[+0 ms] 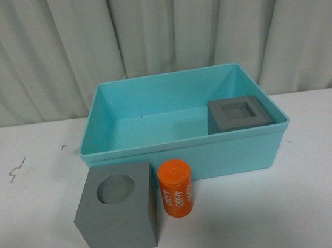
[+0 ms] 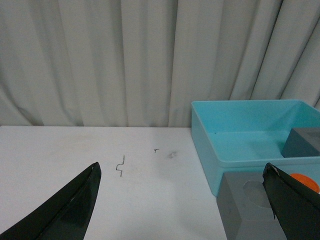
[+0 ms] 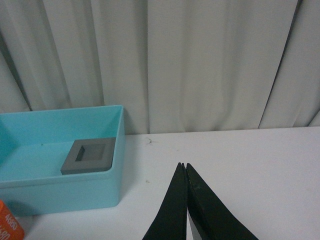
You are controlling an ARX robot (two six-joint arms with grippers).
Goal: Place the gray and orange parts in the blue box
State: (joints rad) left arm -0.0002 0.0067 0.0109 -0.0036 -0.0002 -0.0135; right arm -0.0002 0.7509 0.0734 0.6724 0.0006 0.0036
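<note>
The left gripper (image 2: 181, 167) has its black, tapering jaws spread wide with nothing between them. The right gripper (image 3: 184, 167) has its jaws pressed tip to tip, also holding nothing.

In the lower left of the front view, a matte gray cube with a round hole (image 1: 118, 216) in its top face sits on the white table (image 1: 324, 207). Just right of it a small glossy orange cylinder (image 1: 176, 189) stands upright, with "4680" printed in white down its side. Both are outside the box, near its front wall.

Behind them, mid-frame, is the blue box (image 1: 186, 158), a smooth turquoise plastic rectangle with a rimmed edge. The gray cube with a square recess (image 1: 238, 114) rests inside at its right near corner. Thin dark marks (image 1: 16, 170) show on the table at left. A pleated pale curtain (image 1: 153, 28) fills the top.
</note>
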